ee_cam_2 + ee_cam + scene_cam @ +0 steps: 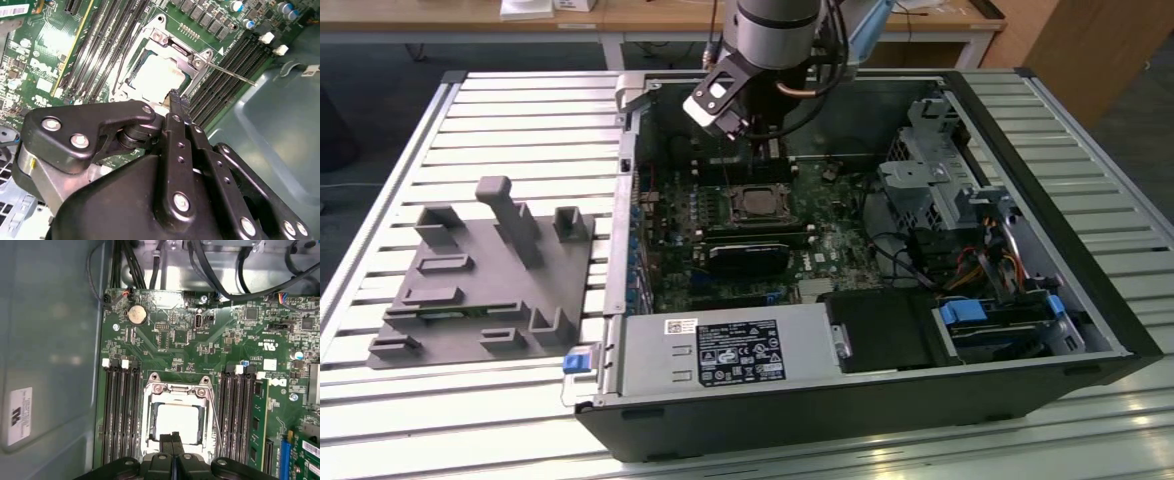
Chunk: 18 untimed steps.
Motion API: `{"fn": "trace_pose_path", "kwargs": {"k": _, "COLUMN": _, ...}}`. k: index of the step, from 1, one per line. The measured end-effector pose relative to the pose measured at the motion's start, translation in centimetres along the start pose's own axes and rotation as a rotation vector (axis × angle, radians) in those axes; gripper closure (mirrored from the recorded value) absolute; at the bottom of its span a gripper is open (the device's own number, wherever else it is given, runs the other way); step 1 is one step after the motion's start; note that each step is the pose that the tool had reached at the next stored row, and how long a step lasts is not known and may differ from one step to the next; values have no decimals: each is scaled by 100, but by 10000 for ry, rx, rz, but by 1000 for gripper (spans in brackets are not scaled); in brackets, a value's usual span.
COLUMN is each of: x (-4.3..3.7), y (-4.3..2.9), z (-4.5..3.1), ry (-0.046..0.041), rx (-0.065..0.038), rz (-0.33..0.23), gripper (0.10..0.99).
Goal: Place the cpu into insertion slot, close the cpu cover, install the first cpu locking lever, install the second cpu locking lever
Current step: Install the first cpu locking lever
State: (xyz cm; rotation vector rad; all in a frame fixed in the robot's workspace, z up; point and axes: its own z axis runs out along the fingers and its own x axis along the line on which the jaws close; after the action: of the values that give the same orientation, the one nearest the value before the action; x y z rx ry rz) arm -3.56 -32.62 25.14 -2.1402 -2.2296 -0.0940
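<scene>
- Pale wooden desks (654,15) line the exterior view's upper edge.
- A slatted aluminium table (520,110) carries an open black computer case (854,410), centre right.
- The black two-fingered gripper (172,440) hovers at the socket's edge, fingers pressed together, empty.
- The silver-rimmed square insertion slot (735,204), at the exterior view's centre, holds the pale square cpu (177,420), so placing looks done.
- The thin silvery cpu cover (177,395) appears lowered.
- A thin wire locking lever (215,420) juts free, so latching looks undone.
</scene>
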Motion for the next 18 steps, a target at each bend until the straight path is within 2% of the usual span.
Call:
{"fn": "trace_pose_path", "kwargs": {"k": 3, "x": 0, "y": 0, "z": -1, "ry": 10, "rx": 12, "rz": -167, "gripper": 965}}
{"fn": "trace_pose_path", "kwargs": {"k": 18, "x": 0, "y": 0, "z": 5, "ry": 33, "rx": 219, "rz": -2790, "gripper": 965}}
